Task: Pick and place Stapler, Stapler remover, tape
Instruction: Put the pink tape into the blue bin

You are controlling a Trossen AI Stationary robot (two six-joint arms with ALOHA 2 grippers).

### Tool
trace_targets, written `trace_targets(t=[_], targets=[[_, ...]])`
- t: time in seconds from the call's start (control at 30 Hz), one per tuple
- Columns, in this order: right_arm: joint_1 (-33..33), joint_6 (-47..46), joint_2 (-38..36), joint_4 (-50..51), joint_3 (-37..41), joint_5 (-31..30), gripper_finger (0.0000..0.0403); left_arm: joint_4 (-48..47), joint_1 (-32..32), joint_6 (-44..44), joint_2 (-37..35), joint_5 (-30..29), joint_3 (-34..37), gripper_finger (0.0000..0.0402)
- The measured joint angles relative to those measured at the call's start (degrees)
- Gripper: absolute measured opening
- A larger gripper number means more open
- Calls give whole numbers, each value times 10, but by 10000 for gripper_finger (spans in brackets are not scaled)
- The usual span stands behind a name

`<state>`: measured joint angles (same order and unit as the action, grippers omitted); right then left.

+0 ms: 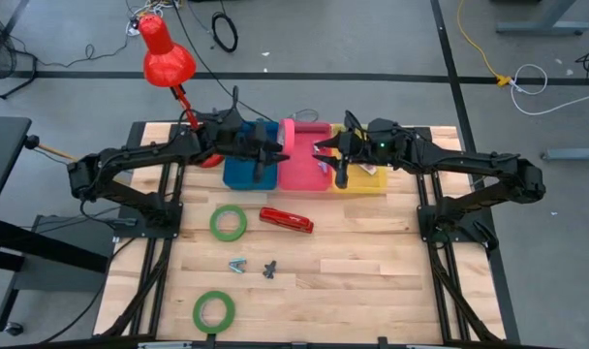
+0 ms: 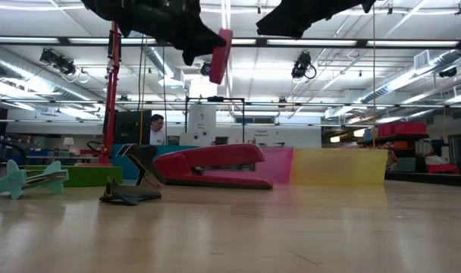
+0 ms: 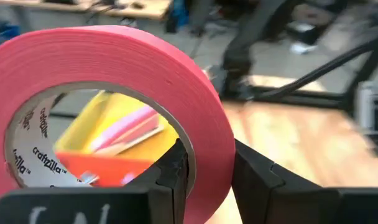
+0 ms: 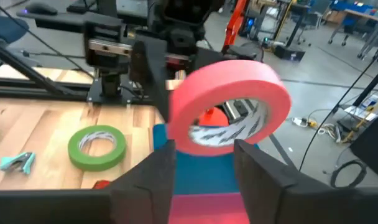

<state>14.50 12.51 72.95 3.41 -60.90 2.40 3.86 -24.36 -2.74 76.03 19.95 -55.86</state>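
My left gripper (image 1: 273, 147) is shut on a pink tape roll (image 1: 288, 141), which hangs in the air over the seam between the blue bin (image 1: 244, 173) and the pink bin (image 1: 304, 173). My right gripper (image 1: 325, 155) faces the roll from the other side, open and a little apart from it; its fingers (image 4: 158, 177) frame the roll (image 4: 229, 109). Two green tape rolls (image 1: 229, 222) (image 1: 214, 310) lie flat on the table. The red stapler (image 1: 287, 220) and two staple removers (image 1: 236, 265) (image 1: 269, 269) lie on the wood nearby. My left gripper holds the pink roll by its ring wall (image 3: 211, 155), with one finger (image 3: 176, 171) inside the open centre and the other (image 3: 257, 180) outside. The fingers come nearly level from the table's left. The roll stands on edge, lifted clear above the bins (image 2: 221, 54).
A yellow bin (image 1: 364, 176) with something in it stands to the right of the pink bin. A red lamp (image 1: 167, 58) stands at the far left corner. A person (image 2: 156, 127) shows in the room beyond the table.
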Motion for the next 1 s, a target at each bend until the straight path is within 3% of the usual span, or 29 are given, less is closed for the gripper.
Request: trace_targets(t=[0.13, 0.43, 0.7, 1.0], targets=[[0, -1, -1, 6, 0, 0, 115, -33, 0, -20, 0, -46, 0, 105], [0, -15, -55, 24, 0, 37, 9, -46, 0, -24, 0, -53, 0, 105], [-8, -15, -93, 14, 15, 73, 2, -58, 0, -27, 0, -68, 0, 105], [-23, -65, -182, -147, 172, 76, 1, -76, -2, -25, 0, -78, 0, 105]])
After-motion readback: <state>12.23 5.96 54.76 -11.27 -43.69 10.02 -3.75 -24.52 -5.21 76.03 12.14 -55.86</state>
